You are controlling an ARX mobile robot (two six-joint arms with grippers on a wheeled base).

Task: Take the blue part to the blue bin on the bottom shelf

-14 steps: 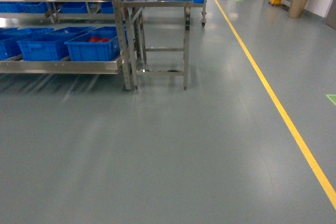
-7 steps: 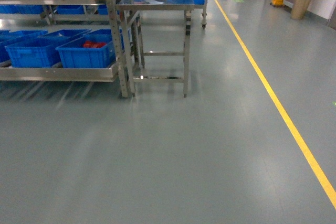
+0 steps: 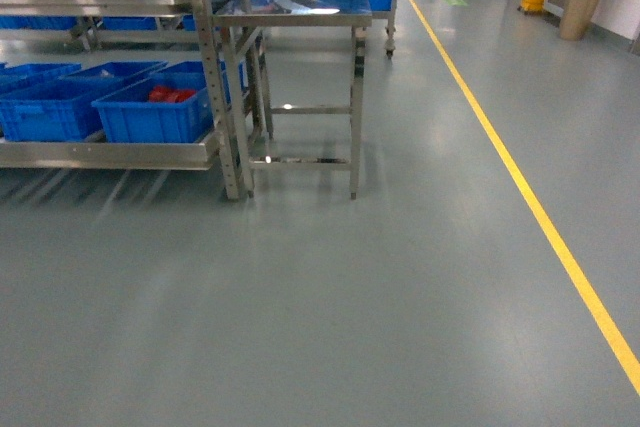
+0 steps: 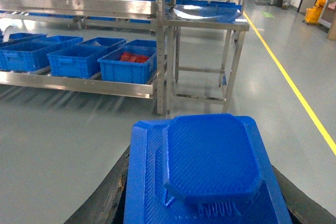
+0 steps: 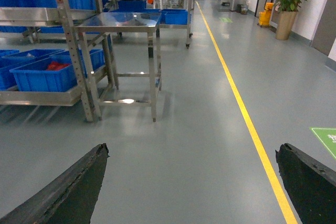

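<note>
Left gripper [image 4: 202, 203] is closed on the blue part [image 4: 210, 166]; right gripper [image 5: 191, 182] stands wide open, empty. The bottom shelf [image 4: 79, 83] lies ahead-left. Recommend a level carry toward the blue bin [image 4: 128, 65] there.

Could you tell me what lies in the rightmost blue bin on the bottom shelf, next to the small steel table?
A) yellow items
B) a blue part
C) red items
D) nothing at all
C: red items show above the rim of the rightmost blue bin on the bottom shelf, seen again in the left wrist view.
</note>
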